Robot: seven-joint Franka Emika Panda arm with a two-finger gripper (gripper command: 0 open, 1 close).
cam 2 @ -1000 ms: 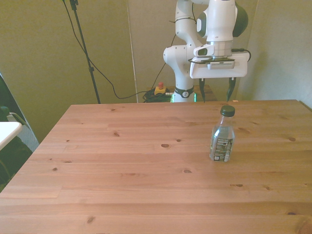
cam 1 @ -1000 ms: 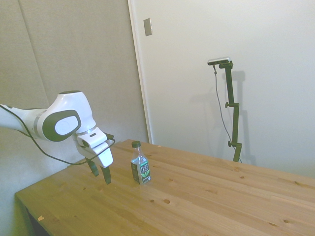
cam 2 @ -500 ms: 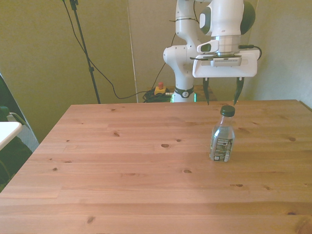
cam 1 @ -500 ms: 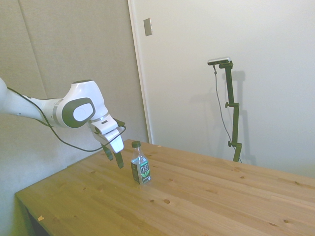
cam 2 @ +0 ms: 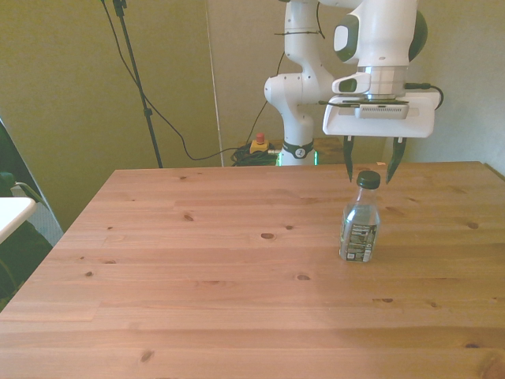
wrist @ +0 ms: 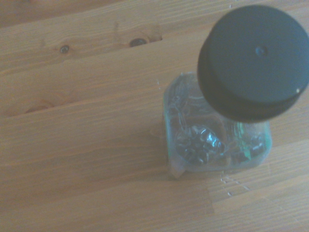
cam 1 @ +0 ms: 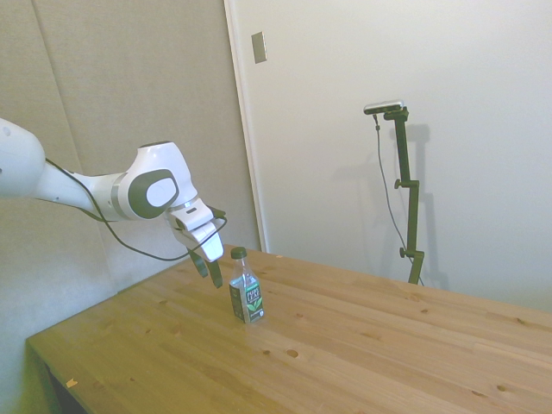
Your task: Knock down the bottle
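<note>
Wrist view gave me little beyond the bottle (wrist: 217,140) from straight above: its dark cap (wrist: 254,60) filled much of the patch and covered the neck and part of the shoulders, and the clear body below it was soft and blurred, so I could not read the label there. Only bare boards of the wooden table (wrist: 82,121) showed around it.

From the side, my gripper (cam 1: 210,269) hung tilted just left of the bottle (cam 1: 246,295), and my two dark fingers overlapped so that I could not judge the gap between them in that picture, nor whether a tip touched the cap.

Across the table the gap was plain. My gripper (cam 2: 371,166) had its fingers (cam 2: 349,162) spread wide, one on each side of the cap (cam 2: 368,179) as seen from there, their tips at about cap height. They gripped nothing.

The bottle (cam 2: 360,225) stood upright on the table (cam 2: 197,276), toward the front view's right, well in from the near edge.
</note>
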